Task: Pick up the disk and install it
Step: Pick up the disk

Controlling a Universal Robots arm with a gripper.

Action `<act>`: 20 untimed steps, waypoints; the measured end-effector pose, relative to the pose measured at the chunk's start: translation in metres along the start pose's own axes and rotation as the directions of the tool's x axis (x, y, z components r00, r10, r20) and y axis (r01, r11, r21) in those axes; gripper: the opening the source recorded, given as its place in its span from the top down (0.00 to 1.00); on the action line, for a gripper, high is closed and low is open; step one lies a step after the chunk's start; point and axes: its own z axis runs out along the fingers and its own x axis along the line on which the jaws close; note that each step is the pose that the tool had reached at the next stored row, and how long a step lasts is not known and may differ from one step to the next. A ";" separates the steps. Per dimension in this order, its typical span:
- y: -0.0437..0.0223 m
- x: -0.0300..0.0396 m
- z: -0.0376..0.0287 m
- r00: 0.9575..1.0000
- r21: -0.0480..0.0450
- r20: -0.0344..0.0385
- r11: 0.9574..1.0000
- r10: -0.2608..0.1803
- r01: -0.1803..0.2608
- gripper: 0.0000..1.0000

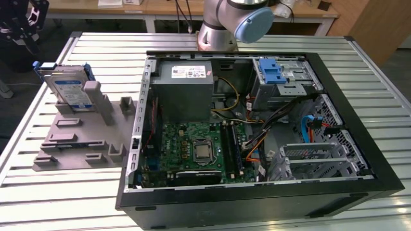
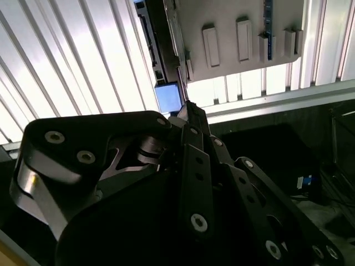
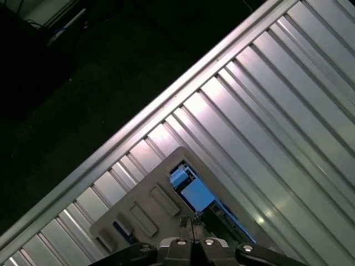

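The disk stands on edge in a grey fixture at the exterior view's left, its white-and-blue label facing out and a blue carrier framing it. My gripper hangs high above it, near the table's far left corner. In both wrist views I look down past the fingertips onto the disk's top edge. The gripper is shut, its fingers pressed together with nothing between them, well clear of the disk.
An open computer case lies on the slatted metal table, with a motherboard, a grey power supply and a drive cage with a blue latch. The fixture has several slots. Dark floor lies beyond the table edge.
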 end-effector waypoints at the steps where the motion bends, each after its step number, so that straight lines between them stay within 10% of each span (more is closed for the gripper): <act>1: 0.0000 0.0000 0.0000 1.000 0.000 0.000 1.000 -0.006 0.006 0.89; 20: 0.0000 0.0000 0.0000 0.991 0.001 -0.006 0.991 -0.136 0.136 0.89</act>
